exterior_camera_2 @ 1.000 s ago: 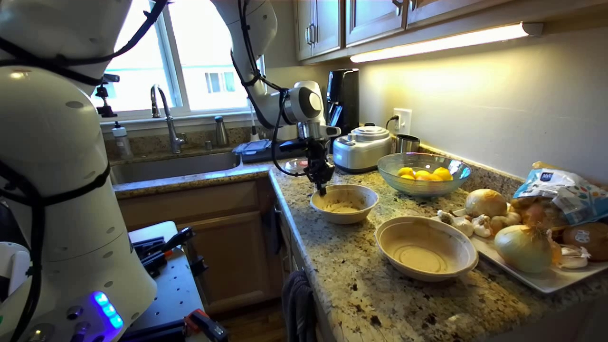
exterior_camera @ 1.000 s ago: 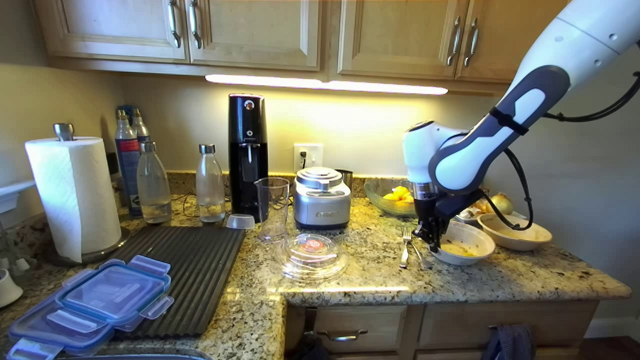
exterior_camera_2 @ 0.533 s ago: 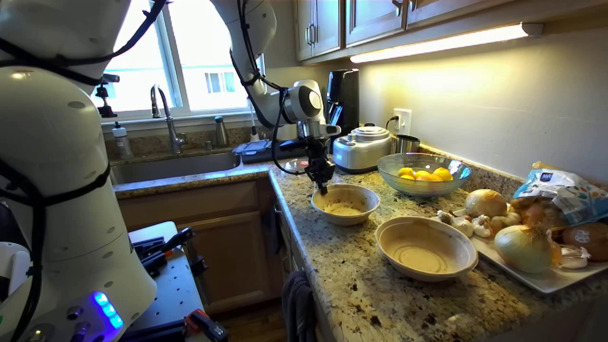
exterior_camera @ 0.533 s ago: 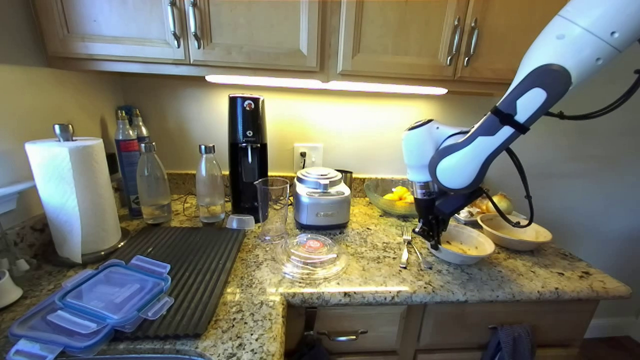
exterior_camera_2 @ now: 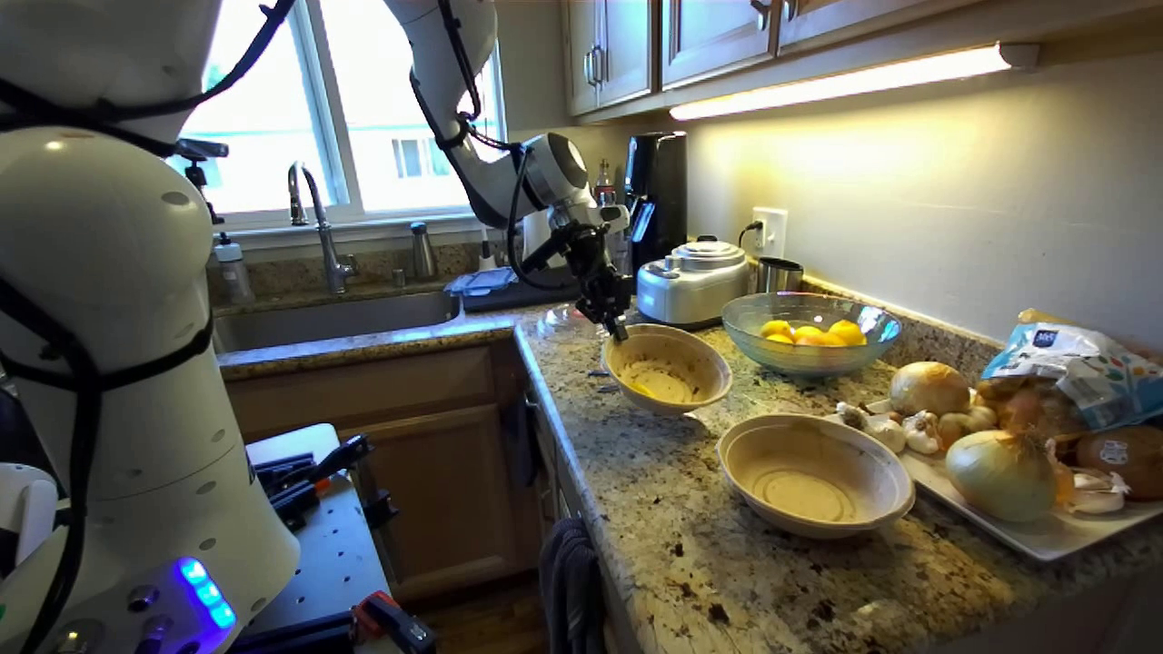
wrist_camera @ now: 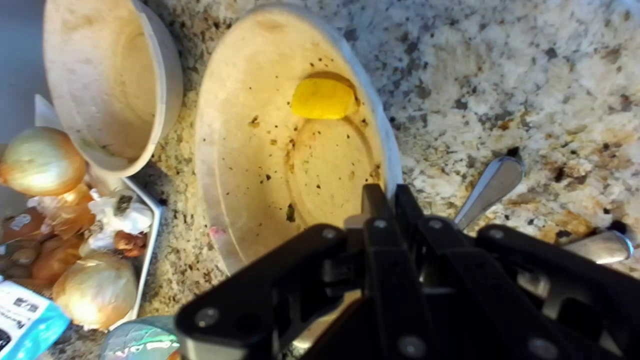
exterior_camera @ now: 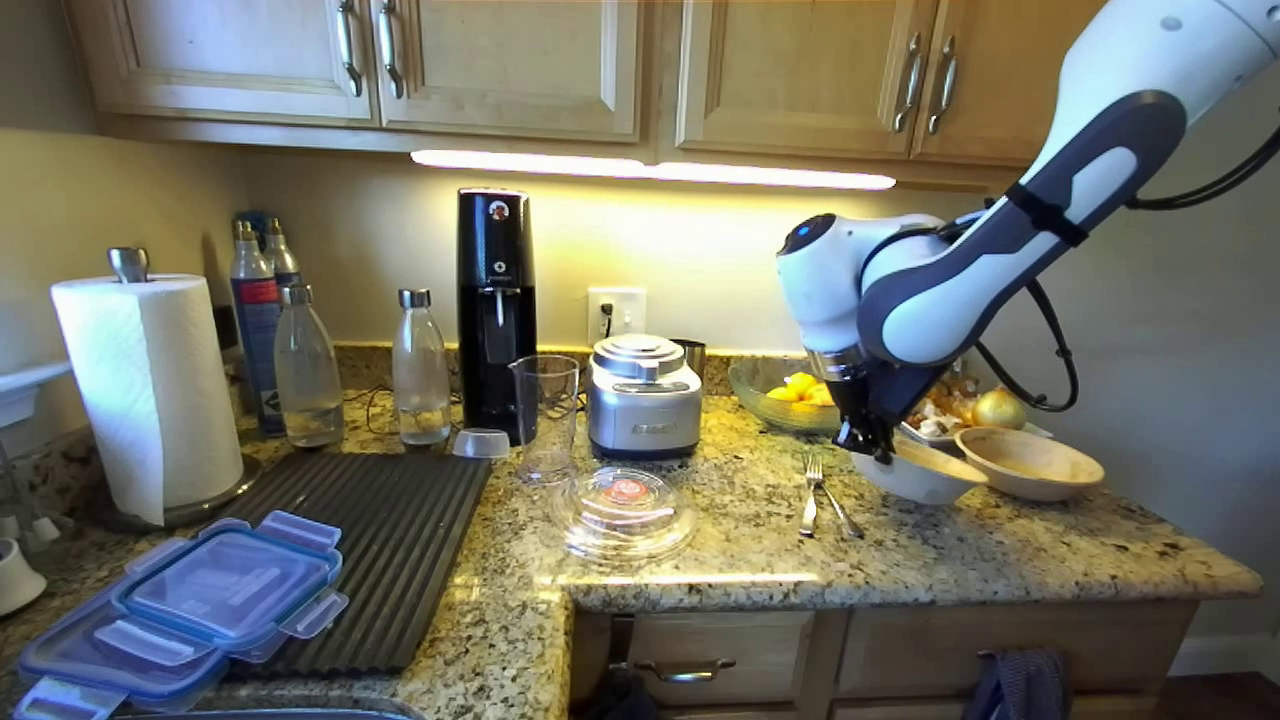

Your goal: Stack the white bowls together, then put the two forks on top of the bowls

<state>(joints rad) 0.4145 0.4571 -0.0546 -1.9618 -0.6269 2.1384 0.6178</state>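
One of the white bowls (exterior_camera: 922,480) hangs tilted just above the counter, its rim pinched between the fingers of my gripper (wrist_camera: 391,194). Inside that bowl, in the wrist view, lie dark crumbs and a yellow piece (wrist_camera: 322,99). The other white bowl (exterior_camera_2: 813,481) rests upright on the counter, beside the held one and close to the onion tray. Two forks lie near each other on the granite: one fork (exterior_camera: 809,508) fairly straight, the other fork (exterior_camera: 843,513) slanted. In the wrist view only their handles show, to the right of my fingers; the gripper hides the rest.
A glass bowl of yellow fruit (exterior_camera_2: 809,341) stands behind the bowls. A tray with onions and garlic (exterior_camera_2: 1036,536) borders the resting bowl. The clear glass dish (exterior_camera: 625,520), food processor (exterior_camera: 645,400) and clear pitcher (exterior_camera: 546,420) stand on the far side of the forks.
The gripper has risen and tipped, lifting the bowl off the counter by its rim; the bowl now leans. The second bowl and the forks have stayed in place.
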